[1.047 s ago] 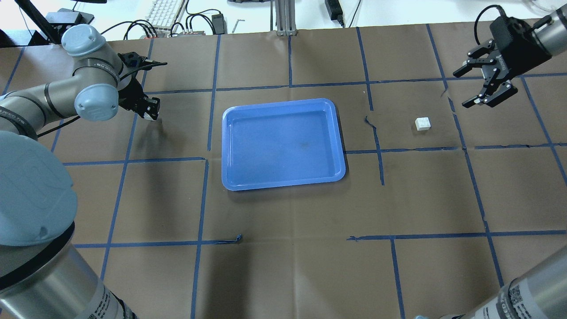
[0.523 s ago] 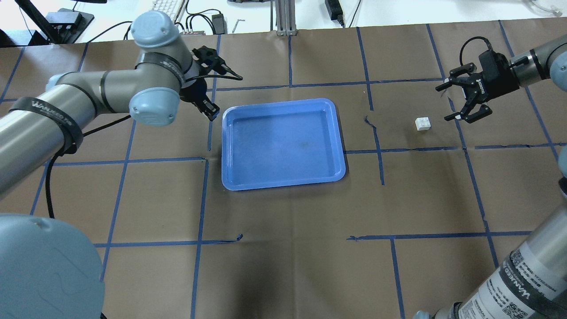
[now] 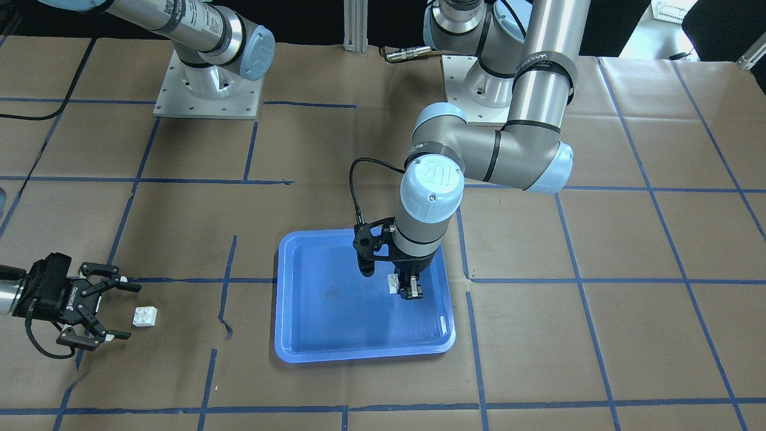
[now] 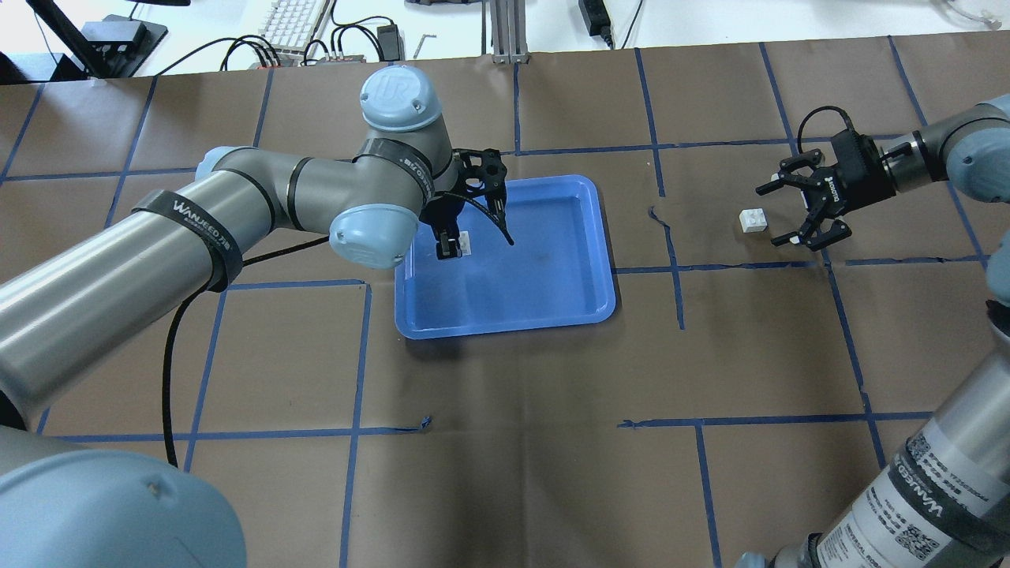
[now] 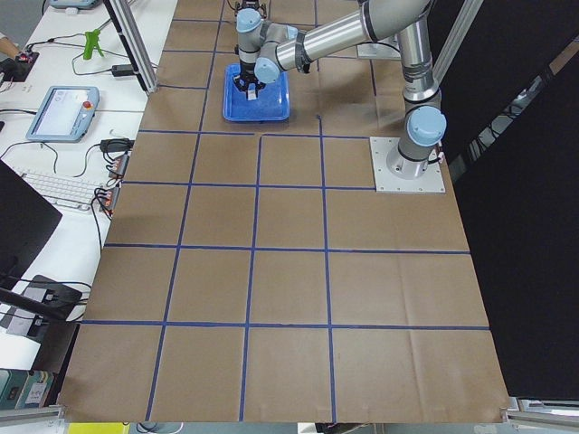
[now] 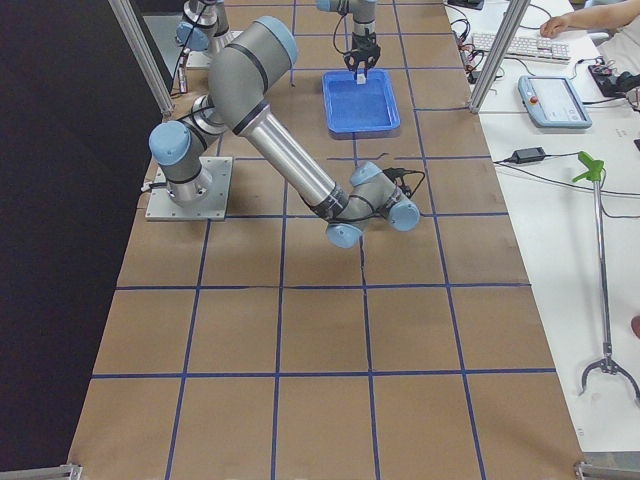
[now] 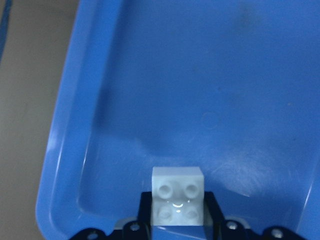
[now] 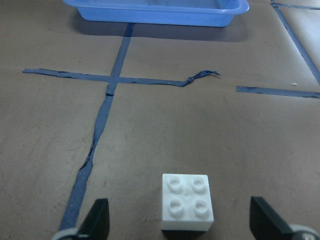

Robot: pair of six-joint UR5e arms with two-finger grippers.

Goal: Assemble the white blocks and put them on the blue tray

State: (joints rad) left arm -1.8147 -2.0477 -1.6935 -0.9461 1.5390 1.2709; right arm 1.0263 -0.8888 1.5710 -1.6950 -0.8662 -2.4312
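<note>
My left gripper (image 4: 452, 246) is shut on a white block (image 4: 466, 241) and holds it low over the left part of the blue tray (image 4: 536, 272). The left wrist view shows the block (image 7: 177, 196) studs-up between the finger pads, with the tray (image 7: 225, 75) under it. I cannot tell whether it touches the tray. A second white block (image 4: 753, 220) lies on the brown paper to the right of the tray. My right gripper (image 4: 770, 215) is open just beyond it. In the right wrist view this block (image 8: 186, 201) sits at the level of the spread fingertips (image 8: 98, 219).
The table is covered in brown paper with blue tape lines. A torn tape strip (image 4: 671, 237) runs between the tray and the loose block. A keyboard and cables (image 4: 296, 28) lie past the far edge. The front-facing view shows the tray (image 3: 335, 326) and the loose block (image 3: 145, 315).
My left arm has swung right from the table's left side to over the tray, carrying its block. My right gripper has come down and left, close to the loose block, still open.
</note>
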